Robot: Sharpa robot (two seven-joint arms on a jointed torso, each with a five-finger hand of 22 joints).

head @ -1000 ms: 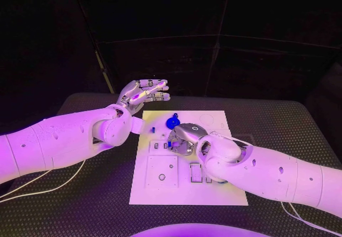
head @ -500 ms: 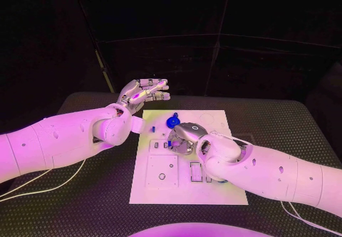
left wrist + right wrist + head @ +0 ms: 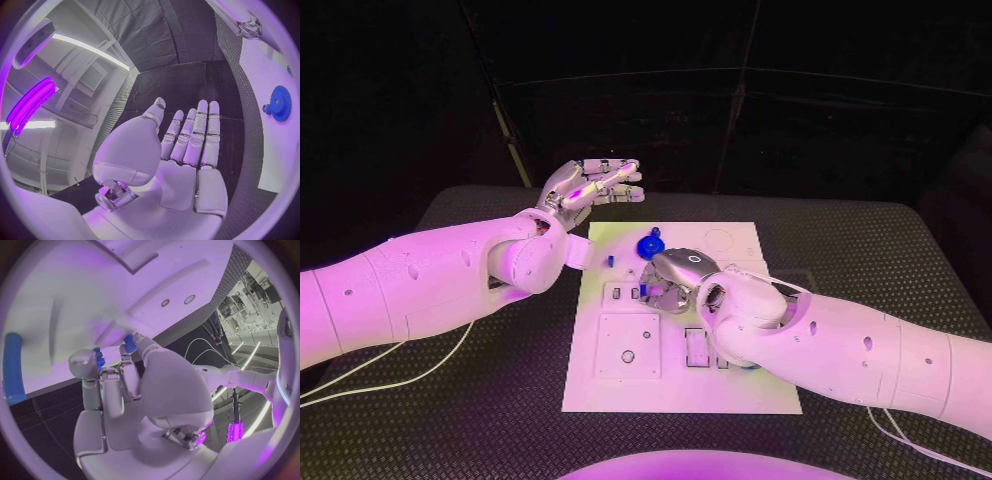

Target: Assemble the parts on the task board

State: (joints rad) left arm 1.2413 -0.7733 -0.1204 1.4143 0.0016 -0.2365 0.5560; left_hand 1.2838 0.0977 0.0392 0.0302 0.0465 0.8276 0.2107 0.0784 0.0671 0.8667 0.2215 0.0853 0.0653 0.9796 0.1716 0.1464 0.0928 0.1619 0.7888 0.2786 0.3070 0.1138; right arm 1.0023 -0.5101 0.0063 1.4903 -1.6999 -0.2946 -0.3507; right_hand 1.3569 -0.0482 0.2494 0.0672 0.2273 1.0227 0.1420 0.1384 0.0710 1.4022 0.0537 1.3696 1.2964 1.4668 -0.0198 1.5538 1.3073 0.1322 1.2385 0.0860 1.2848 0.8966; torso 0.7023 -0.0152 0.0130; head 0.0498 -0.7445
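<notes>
Left hand [image 3: 593, 187] raised at 11 o'clock off the board's far corner, fingers straight and apart, nothing held; same flat empty palm in left wrist view [image 3: 181, 150]. White board [image 3: 733, 390] flat at table centre. Blue gear [image 3: 649, 244] lying on board at 12 o'clock from right hand, just beside it; also seen in left wrist view [image 3: 279, 102]. Small blue peg [image 3: 609, 262] near board's left edge, at 9 o'clock from the gear, untouched. Right hand [image 3: 672, 282] above board's middle, fingers curled; in right wrist view [image 3: 134, 385] fingertips pinching a small blue part [image 3: 129, 343] above the board, second blue bit [image 3: 97, 358] at neighbouring fingertip. Long blue bar [image 3: 12, 367] lying apart on board. Pinched part not seated in its slot.

Handling guess: parts light, stiff plastic, smooth and likely slippery, easy to flick off or drop. Best taken by opposite flanks with fingertips, kept upright, pressed straight down. Gear best taken by rim or hub, not by teeth.
</notes>
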